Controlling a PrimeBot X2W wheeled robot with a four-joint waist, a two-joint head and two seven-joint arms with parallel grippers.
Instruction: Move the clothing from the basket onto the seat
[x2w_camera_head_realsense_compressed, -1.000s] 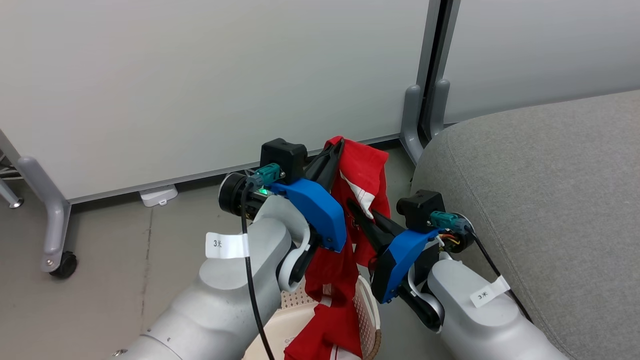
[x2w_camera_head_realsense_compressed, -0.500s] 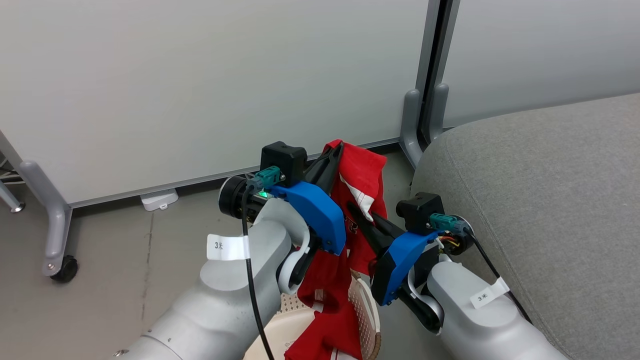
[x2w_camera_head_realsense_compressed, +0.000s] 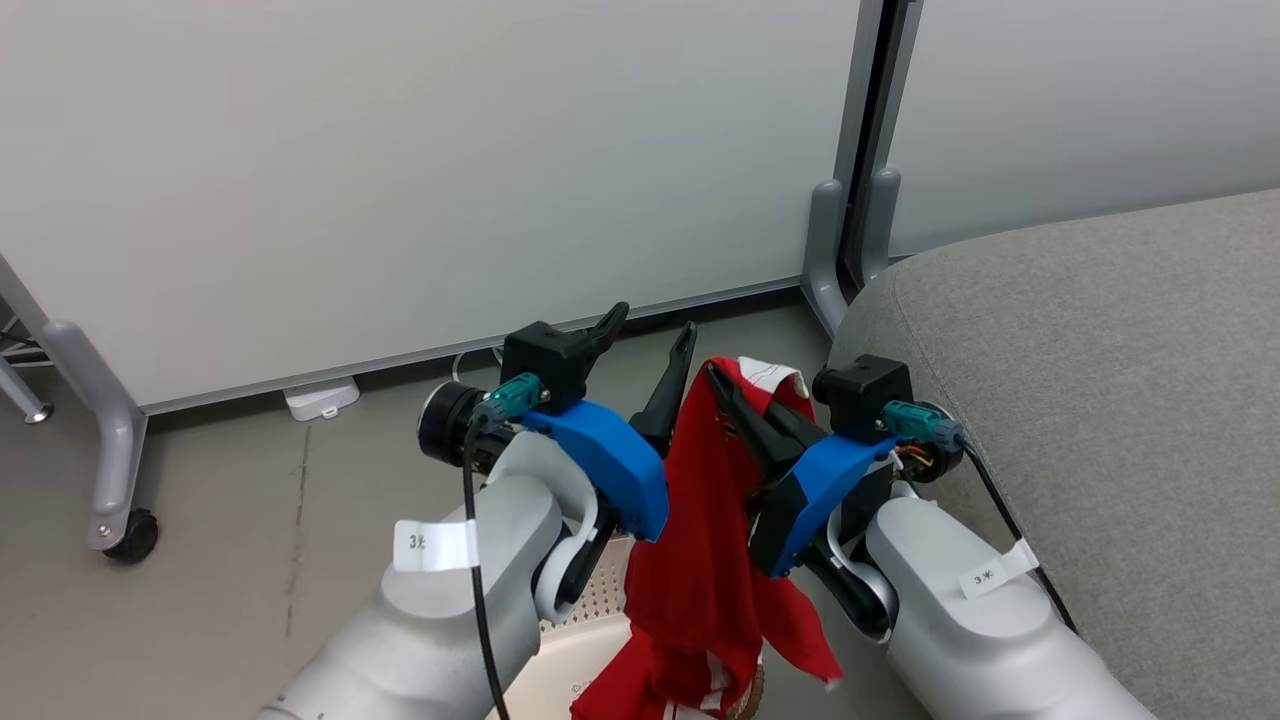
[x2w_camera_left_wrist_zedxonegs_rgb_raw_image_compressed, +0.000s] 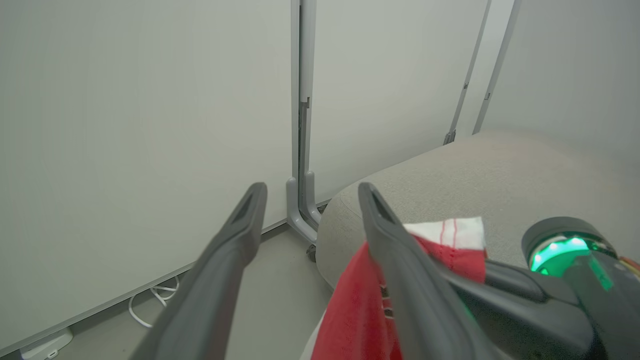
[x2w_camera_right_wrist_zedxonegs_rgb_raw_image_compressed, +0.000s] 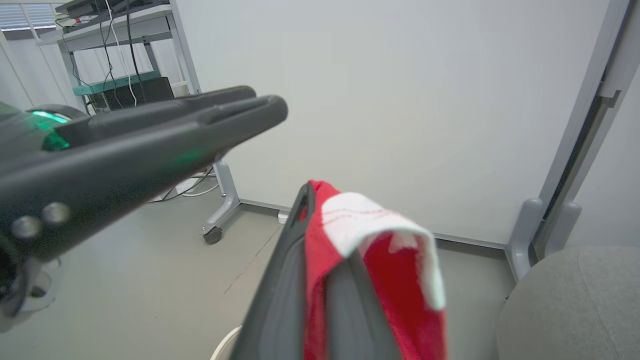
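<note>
Garment: soft bright red fabric, white trim along the top edge, white stripes low down. It hangs crumpled with its long axis vertical, trimmed end up, lower end trailing into the cream perforated basket. The right gripper is pinched on the upper end, with the trim folded over its tips. The left gripper is spread with nothing between its fingers, just beside the cloth. The grey seat lies to the right, near the hanging fabric.
</note>
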